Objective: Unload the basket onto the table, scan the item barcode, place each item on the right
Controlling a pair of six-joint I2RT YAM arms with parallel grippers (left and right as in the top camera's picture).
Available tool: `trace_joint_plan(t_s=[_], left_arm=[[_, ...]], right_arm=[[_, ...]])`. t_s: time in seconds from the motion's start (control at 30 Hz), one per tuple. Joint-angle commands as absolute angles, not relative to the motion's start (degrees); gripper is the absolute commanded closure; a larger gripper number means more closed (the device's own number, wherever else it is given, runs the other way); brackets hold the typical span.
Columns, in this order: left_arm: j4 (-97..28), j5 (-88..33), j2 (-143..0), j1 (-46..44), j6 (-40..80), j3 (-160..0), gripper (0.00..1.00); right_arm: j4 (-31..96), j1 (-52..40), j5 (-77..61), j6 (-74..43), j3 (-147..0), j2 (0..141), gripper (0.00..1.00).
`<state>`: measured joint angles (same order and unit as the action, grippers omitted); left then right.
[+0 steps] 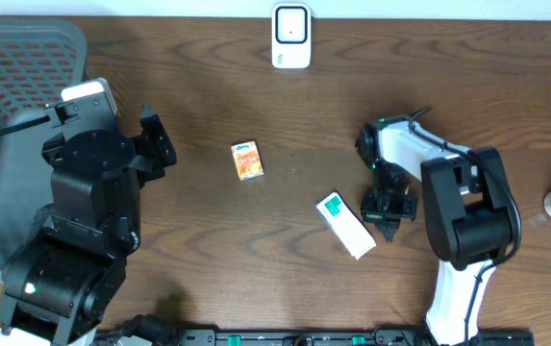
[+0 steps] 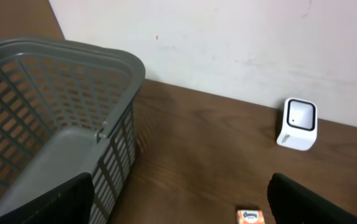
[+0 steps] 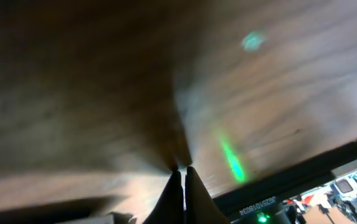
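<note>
The item nearest the work was a white-and-green carton (image 1: 344, 224), lying flat on the table (image 1: 208, 279) right of centre, well apart from the scanner (image 1: 291, 36) that stood upright at the far edge. Its long axis ran on a diagonal in the overhead view, with the green-printed end toward the upper left and the middle of the table, and the plain white end toward the lower right and the near edge. No barcode could be made out on the face that showed. It looked like a light, thin cardboard pack: stiff enough to lift by its sides, but likely to dent under a hard squeeze, and its smooth print could let it slip. The safest hold would probably be across the narrow width near mid-length, leaving the broad faces uncovered for the scanner. The right gripper (image 1: 388, 223) hung just beside the carton's right edge with its fingers (image 3: 177, 186) pressed together over bare wood, holding nothing. The left gripper (image 2: 178, 186) hung wide apart and empty on the left side of the table, nearer a small orange box (image 1: 247, 160).
</note>
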<state>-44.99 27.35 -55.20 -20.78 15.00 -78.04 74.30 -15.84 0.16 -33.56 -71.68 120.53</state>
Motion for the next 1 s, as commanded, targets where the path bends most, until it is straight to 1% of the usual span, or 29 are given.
trace_joint_plan(t_s=[0.0,0.13,0.37,0.53,0.77,0.87,0.97], left_arm=[[-44.99,27.90,-54.98,-20.64,15.27,-77.47,0.11],[-44.99,27.90,-54.98,-20.64,15.27,-77.47,0.11],[-44.99,27.90,-54.98,-20.64,15.27,-77.47,0.11],[-44.99,27.92,-54.98,-20.64,15.27,-77.47,0.11],[-44.99,27.90,-54.98,-20.64,15.27,-77.47,0.11],[-44.99,27.92,-54.98,-20.64,15.27,-77.47,0.11],[-44.99,27.90,-54.98,-20.64,15.27,-77.47,0.11]], right_arm=[[68.38,-18.61,-7.94,-34.63,-68.12,123.11,0.99],[67.18,-23.00,-8.73,-33.71,-67.96,123.09,0.99],[61.60,-29.50,-19.31,-32.60,-68.55,123.09,0.99],[58.48,-31.20,-25.08,-32.75,-69.14,122.96,0.99],[48.93,-31.40,-36.29,-32.91,-69.45,120.31,0.99],[46.44,-32.16,-36.36,-35.27,-69.45,117.56,0.99],[48.18,-32.86,-31.11,-39.27,-69.45,113.75,0.99]])
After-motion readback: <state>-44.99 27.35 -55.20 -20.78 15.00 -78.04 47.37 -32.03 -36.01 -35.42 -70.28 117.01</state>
